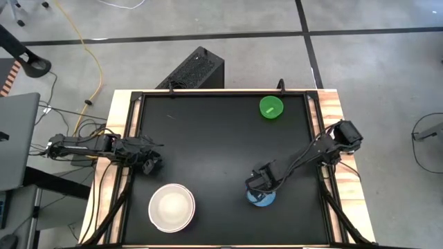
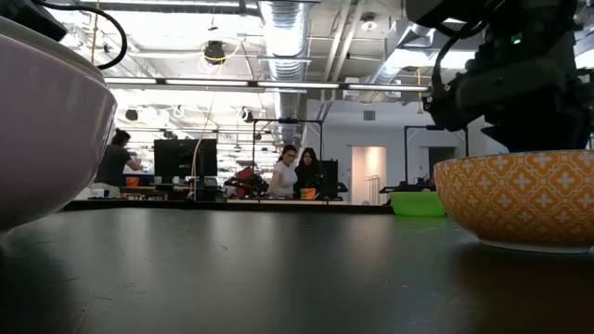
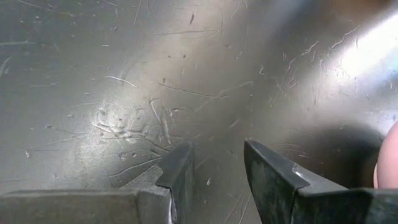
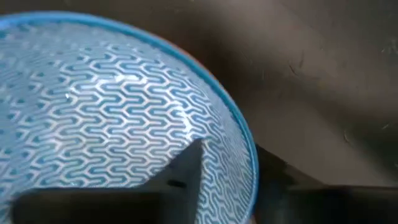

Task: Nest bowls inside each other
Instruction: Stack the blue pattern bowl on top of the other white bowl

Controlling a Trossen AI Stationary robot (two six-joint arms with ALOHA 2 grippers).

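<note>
A bowl with a blue wave pattern inside and an orange pattern outside stands upright on the table near its front right. My right gripper points down over it. It is open, with one finger inside the bowl and the other outside the rim. A small green bowl stands at the far right. A large white bowl stands near the front left. My left gripper waits open at the table's left side, holding nothing. My right gripper comes at the blue-patterned bowl from above, one finger inside and one outside its rim. I cannot tell whether either finger touches the wall. The bowl stands on the table.
The black tabletop has wooden rails along its left and right sides. A black box stands on the floor beyond the far edge. People stand in the room behind the table.
</note>
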